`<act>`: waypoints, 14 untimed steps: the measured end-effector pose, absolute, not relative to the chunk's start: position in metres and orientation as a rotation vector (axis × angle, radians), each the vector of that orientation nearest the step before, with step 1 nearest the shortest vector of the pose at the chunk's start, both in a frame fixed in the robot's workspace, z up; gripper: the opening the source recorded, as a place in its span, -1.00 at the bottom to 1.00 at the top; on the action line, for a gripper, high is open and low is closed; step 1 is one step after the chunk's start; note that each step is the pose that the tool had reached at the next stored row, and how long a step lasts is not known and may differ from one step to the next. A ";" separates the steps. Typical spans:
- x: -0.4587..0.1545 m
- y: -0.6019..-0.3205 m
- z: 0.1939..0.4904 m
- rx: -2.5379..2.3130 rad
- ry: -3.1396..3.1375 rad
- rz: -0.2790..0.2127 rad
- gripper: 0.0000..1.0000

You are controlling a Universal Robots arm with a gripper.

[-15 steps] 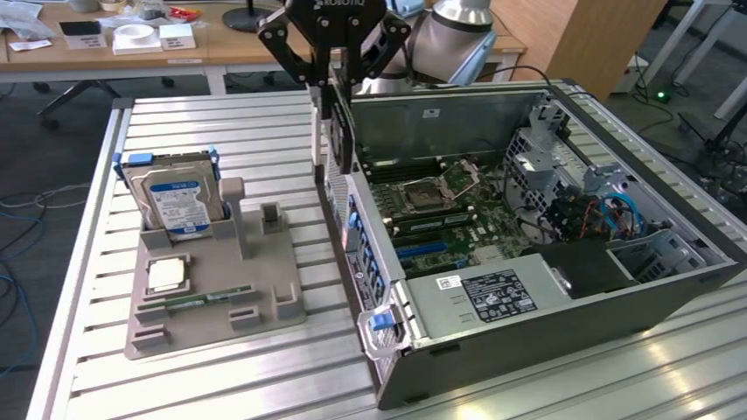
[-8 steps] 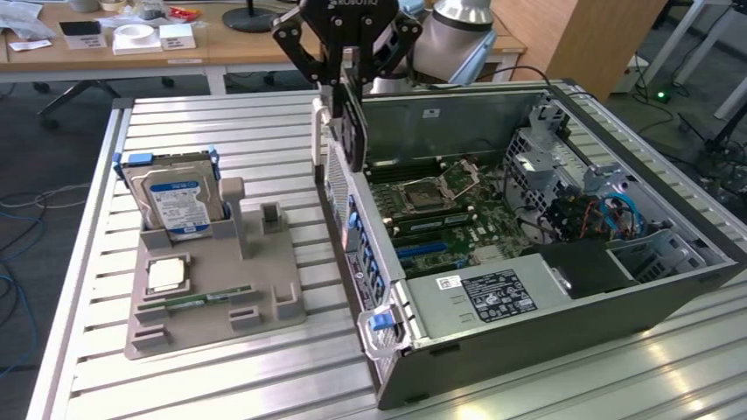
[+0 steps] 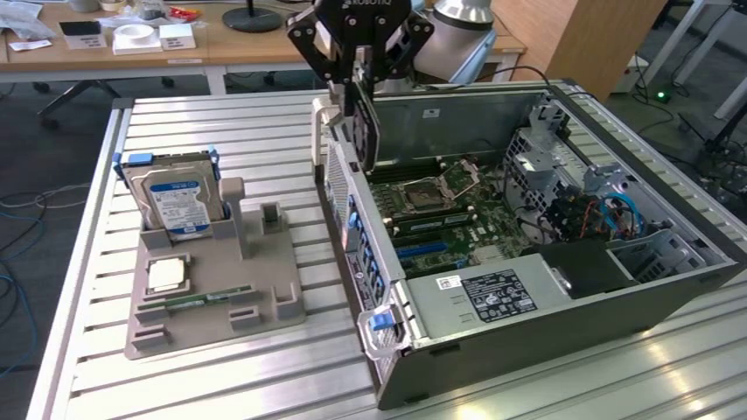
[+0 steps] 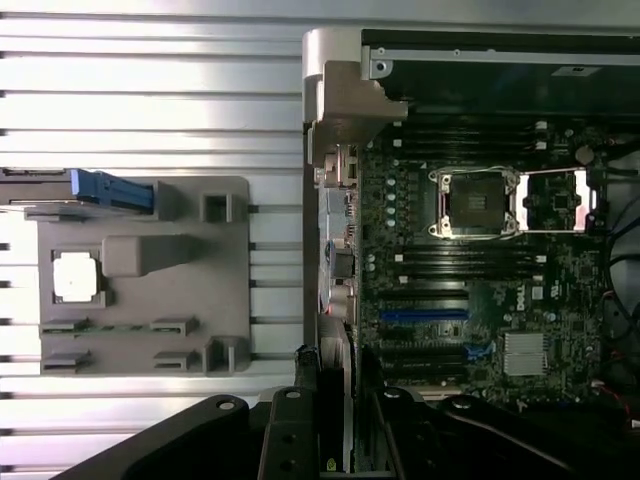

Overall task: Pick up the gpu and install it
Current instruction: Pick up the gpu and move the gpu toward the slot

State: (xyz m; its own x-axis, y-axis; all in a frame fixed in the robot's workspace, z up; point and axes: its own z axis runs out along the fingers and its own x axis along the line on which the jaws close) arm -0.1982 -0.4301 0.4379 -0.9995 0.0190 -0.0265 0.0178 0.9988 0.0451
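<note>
The gpu (image 3: pixel 366 127) is a thin dark card hanging upright, edge-on, from my gripper (image 3: pixel 363 77), which is shut on its upper part. It hangs just inside the rear wall of the open computer case (image 3: pixel 653 188), above the near edge of the motherboard (image 3: pixel 435 203). In the wrist view the gpu (image 4: pixel 346 400) shows as a narrow strip between the black fingers (image 4: pixel 288 432) of my gripper (image 4: pixel 345 445), to the left of the board's expansion slots (image 4: pixel 420 330).
A grey holder tray (image 3: pixel 275 284) on the slatted table carries an upright hard drive (image 3: pixel 178 203), a processor (image 3: pixel 168 275) and a green memory stick (image 3: pixel 196 300). Inside the case are a power supply (image 3: pixel 491 293), a drive cage and blue cables (image 3: pixel 618 214).
</note>
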 end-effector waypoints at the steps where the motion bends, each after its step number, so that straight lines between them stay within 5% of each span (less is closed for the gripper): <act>1: -0.197 -0.430 0.438 0.029 3.114 0.070 -0.48; 14: -0.175 -0.427 0.438 0.029 3.114 0.070 -0.48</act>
State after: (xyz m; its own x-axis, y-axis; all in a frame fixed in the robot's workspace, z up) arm -0.1751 -0.4273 0.4379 -0.9995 0.0190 -0.0265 0.0177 0.9988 0.0452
